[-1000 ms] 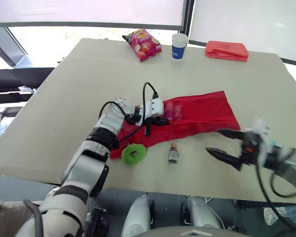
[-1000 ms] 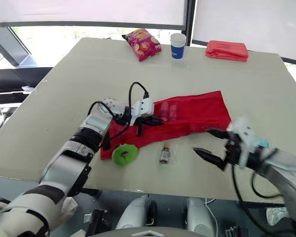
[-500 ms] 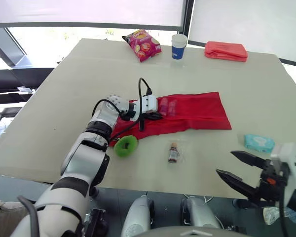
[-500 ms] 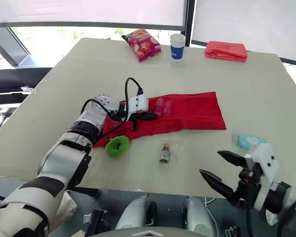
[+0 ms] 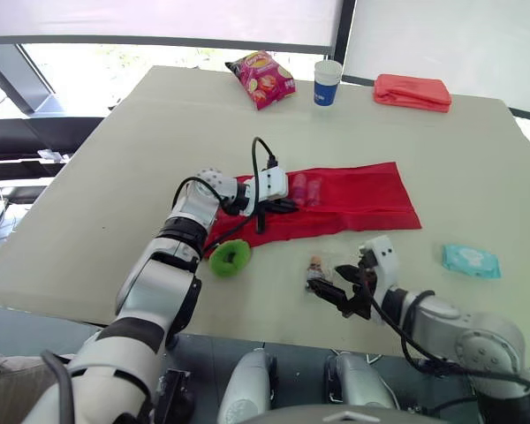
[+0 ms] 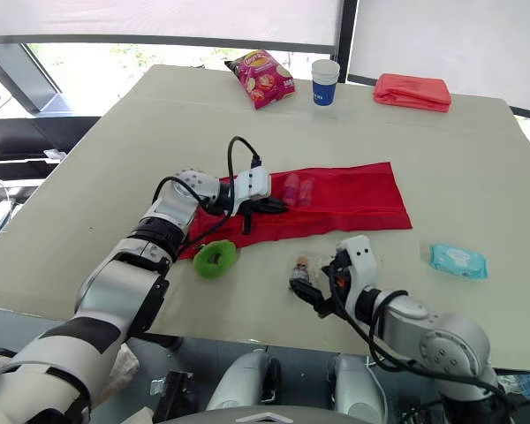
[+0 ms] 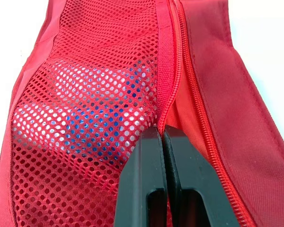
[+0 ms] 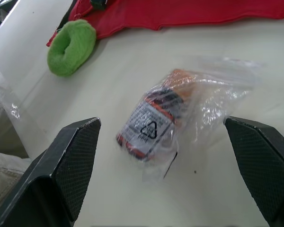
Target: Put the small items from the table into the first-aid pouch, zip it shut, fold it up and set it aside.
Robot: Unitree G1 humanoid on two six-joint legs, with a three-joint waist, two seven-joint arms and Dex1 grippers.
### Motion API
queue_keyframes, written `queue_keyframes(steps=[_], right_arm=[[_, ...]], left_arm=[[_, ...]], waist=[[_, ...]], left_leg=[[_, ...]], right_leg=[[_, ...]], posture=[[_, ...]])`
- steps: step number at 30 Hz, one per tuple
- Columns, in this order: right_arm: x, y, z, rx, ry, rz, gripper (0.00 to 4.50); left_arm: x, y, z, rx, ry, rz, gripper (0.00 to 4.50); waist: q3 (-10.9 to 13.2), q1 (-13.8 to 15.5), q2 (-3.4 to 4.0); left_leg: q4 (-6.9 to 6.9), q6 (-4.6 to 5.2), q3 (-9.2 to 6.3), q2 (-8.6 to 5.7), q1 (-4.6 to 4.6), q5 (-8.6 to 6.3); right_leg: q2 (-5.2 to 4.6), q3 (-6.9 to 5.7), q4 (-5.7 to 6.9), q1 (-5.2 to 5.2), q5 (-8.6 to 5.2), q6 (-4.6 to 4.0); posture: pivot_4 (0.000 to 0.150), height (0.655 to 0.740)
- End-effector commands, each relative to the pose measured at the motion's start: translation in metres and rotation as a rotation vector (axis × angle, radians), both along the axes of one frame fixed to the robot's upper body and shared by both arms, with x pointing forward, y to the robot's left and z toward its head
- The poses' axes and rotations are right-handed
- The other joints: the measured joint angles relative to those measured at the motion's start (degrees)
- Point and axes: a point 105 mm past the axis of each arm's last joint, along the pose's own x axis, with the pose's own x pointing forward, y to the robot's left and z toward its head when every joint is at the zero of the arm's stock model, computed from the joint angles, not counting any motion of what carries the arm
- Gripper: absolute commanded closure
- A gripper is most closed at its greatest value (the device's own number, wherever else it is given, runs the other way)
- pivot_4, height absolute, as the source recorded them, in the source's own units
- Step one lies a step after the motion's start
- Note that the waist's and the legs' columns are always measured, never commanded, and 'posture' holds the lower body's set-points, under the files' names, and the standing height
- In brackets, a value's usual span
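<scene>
The red first-aid pouch lies unfolded across the middle of the table. My left gripper is shut on its left part. In the left wrist view its fingertips pinch the zipper edge beside the mesh pocket, which holds blue-and-white items. A small bottle in a clear plastic bag lies in front of the pouch. My right gripper is open just to the right of it, and its fingers stand on either side of the bottle without touching it. A green ring rests by the pouch's left end.
A light-blue wipes pack lies to the right near the front edge. At the back stand a snack bag, a blue paper cup and a folded red pouch. The table's front edge is close to my right arm.
My right gripper has swung left from over the front right part of the table to the bagged bottle, staying open. The left gripper keeps its hold on the pouch.
</scene>
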Motion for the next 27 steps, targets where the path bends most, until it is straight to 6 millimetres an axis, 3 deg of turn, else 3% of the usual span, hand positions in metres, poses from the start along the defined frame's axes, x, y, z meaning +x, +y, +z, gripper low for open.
queue_keyframes(steps=[1,2,4,5,9,11,14,20,22,24,27], right_arm=[[0.001,0.012,0.0,-0.007,0.005,0.074,0.06],[0.002,0.016,-0.002,-0.02,0.004,0.096,0.06],[0.002,0.021,-0.002,-0.037,-0.006,0.135,0.97],[0.002,0.022,-0.002,-0.048,-0.016,0.148,1.17],[0.004,0.018,0.003,-0.066,-0.057,0.168,3.14],[0.002,0.01,0.008,-0.072,-0.081,0.167,3.73],[-0.001,-0.01,0.017,-0.096,-0.119,0.146,3.74],[-0.007,-0.086,0.032,-0.309,-0.136,0.045,3.74],[-0.008,-0.104,0.033,-0.359,-0.128,0.019,3.74],[-0.007,-0.111,0.036,-0.353,-0.129,-0.005,3.74],[-0.007,-0.104,0.042,-0.297,-0.15,-0.003,3.74]], left_arm=[[0.0,-0.002,0.013,-0.038,-0.027,-0.007,4.5],[0.0,-0.003,0.013,-0.04,-0.026,-0.007,4.5],[-0.001,-0.003,0.013,-0.042,-0.024,-0.007,4.5],[-0.001,-0.003,0.013,-0.043,-0.023,-0.007,4.5],[-0.002,-0.004,0.014,-0.046,-0.019,-0.004,4.5],[-0.002,-0.003,0.014,-0.047,-0.016,-0.001,4.5],[-0.003,-0.003,0.014,-0.049,-0.013,0.001,4.5],[-0.012,-0.013,0.017,-0.091,0.01,-0.058,4.5],[-0.019,-0.019,0.018,-0.111,0.024,-0.1,4.5],[-0.025,-0.025,0.018,-0.128,0.042,-0.128,4.5],[-0.03,-0.032,0.017,-0.142,0.07,-0.136,4.5]], waist=[[0.0,-0.03,0.0],[-0.01,-0.13,0.01],[-0.01,-0.18,0.01],[-0.01,-0.2,0.01],[-0.01,-0.08,0.01],[-0.01,0.03,0.01],[-0.01,0.15,0.01],[0.0,0.13,0.02],[0.0,0.14,0.03],[0.0,0.14,0.02],[0.0,0.11,0.02]], left_leg=[[0.0,0.0,-0.01,0.01,0.02,0.0],[0.0,0.0,-0.03,0.02,0.02,0.0],[0.0,0.0,-0.02,0.02,0.04,0.0],[0.0,0.0,-0.03,0.02,0.04,0.0],[0.0,0.0,-0.03,0.01,0.03,0.0],[0.0,0.0,-0.02,-0.01,0.03,0.0],[0.0,0.0,-0.03,-0.02,0.0,0.0],[-0.01,0.0,-0.05,-0.02,-0.01,0.0],[-0.01,0.0,-0.05,0.01,0.01,0.0],[-0.01,0.0,-0.08,0.02,0.02,0.0],[-0.01,0.0,-0.06,0.02,0.03,0.0]], right_leg=[[0.02,0.0,0.02,0.0,0.01,0.02],[0.04,-0.01,0.04,0.0,0.02,0.03],[0.04,0.0,0.06,0.0,0.02,0.03],[0.04,0.0,0.07,0.0,0.02,0.03],[0.03,-0.01,0.07,0.0,0.03,0.06],[0.02,-0.01,0.07,0.01,0.04,0.07],[-0.01,-0.01,0.03,0.02,0.04,0.07],[-0.02,-0.03,-0.01,0.04,0.05,0.09],[-0.01,-0.05,-0.02,0.05,0.02,0.04],[0.01,-0.05,-0.01,0.05,0.01,0.02],[0.02,-0.01,0.0,0.05,0.02,0.03]], posture=[[0.15,0.74],[0.15,0.74],[0.15,0.74],[0.15,0.74],[0.15,0.74],[0.15,0.74],[0.15,0.74],[0.15,0.74],[0.15,0.74],[0.15,0.74],[0.15,0.74]])
